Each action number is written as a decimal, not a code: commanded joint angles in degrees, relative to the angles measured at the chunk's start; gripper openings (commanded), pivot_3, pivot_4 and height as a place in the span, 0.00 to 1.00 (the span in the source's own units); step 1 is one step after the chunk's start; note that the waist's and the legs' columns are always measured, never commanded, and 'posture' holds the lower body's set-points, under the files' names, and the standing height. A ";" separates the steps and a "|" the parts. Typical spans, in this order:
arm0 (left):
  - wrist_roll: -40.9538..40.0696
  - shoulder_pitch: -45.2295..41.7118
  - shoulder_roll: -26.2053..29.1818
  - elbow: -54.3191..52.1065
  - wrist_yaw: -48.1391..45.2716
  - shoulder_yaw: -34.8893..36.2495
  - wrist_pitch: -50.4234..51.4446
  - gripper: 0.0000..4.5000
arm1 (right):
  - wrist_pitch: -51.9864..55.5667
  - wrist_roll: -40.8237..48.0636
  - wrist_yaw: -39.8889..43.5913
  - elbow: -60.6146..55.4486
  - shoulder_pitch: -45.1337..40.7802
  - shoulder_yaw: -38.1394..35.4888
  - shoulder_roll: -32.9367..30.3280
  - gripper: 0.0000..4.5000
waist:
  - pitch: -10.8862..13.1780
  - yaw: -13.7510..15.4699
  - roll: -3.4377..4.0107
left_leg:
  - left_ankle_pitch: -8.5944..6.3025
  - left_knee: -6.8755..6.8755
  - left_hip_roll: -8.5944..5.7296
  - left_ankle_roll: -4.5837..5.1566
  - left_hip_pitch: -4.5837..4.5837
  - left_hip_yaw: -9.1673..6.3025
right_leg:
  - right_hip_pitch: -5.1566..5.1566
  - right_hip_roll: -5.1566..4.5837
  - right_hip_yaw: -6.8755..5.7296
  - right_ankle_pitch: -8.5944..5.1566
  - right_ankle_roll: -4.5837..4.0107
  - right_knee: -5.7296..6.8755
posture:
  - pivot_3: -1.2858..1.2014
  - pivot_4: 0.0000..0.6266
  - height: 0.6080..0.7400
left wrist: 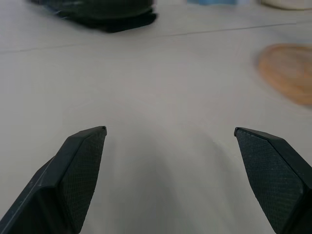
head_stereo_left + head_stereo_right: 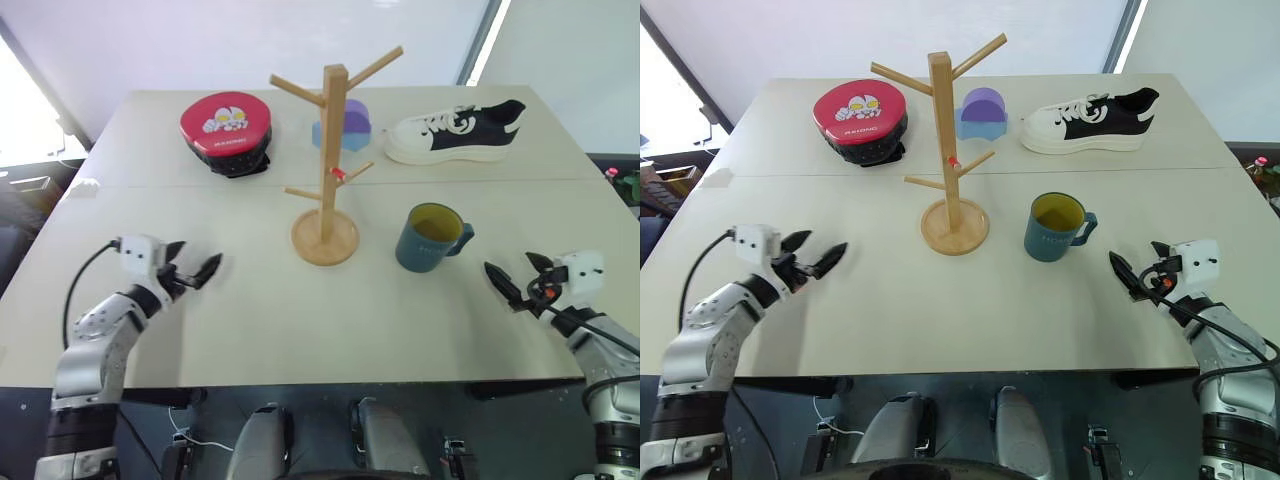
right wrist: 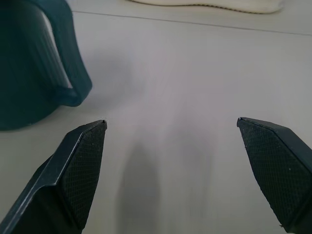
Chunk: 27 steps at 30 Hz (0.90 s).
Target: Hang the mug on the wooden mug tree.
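Observation:
The dark teal mug [image 2: 428,238] with a yellow inside stands upright on the table, its handle turned to the right. Left of it rises the wooden mug tree [image 2: 327,160], a square post on a round base with slanted pegs and a small red mark. My right gripper [image 2: 518,275] hovers open over the table to the right of the mug, apart from it; the right wrist view shows the mug [image 3: 34,63] and its handle beyond the fingers. My left gripper [image 2: 192,263] is open and empty near the front left, away from the tree's base [image 1: 288,70].
Along the back of the table lie a red and black round case [image 2: 228,130], a purple and blue block [image 2: 347,124] behind the tree, and a white and black sneaker [image 2: 456,132]. The table's front edge runs nearer me than both grippers.

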 commanded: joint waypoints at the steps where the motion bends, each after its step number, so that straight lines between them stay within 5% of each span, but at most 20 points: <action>1: -0.12 0.56 0.29 -8.22 -4.98 -7.22 0.09 1.00 | -0.89 0.28 -0.70 -4.62 -0.35 -0.33 0.47 0.99 | 0.00 0.05 0.00 | 0.00 -0.05 0.00 0.00 -0.01 0.01 | -0.03 0.00 0.00 0.00 0.00 -0.01 | 0.52 0.24 0.96; 9: 1.11 -3.32 -1.45 -16.20 -9.13 -20.23 1.52 1.00 | -1.41 -0.64 -2.88 -7.96 -0.01 1.55 3.01 0.99 | -0.02 0.07 0.04 | 0.01 -0.37 -0.02 0.01 0.09 0.01 | -0.04 0.05 -0.02 0.00 0.00 -0.10 | 0.52 0.24 0.96; 27: 0.49 -5.39 -2.75 -17.03 -8.91 -20.59 2.95 1.00 | -4.99 -3.09 -3.70 -1.03 -5.61 4.13 5.44 0.99 | -0.03 0.01 0.05 | 0.03 -0.13 -0.03 0.04 0.17 0.03 | 0.08 0.41 -0.07 0.09 0.17 0.03 | 0.52 0.24 0.96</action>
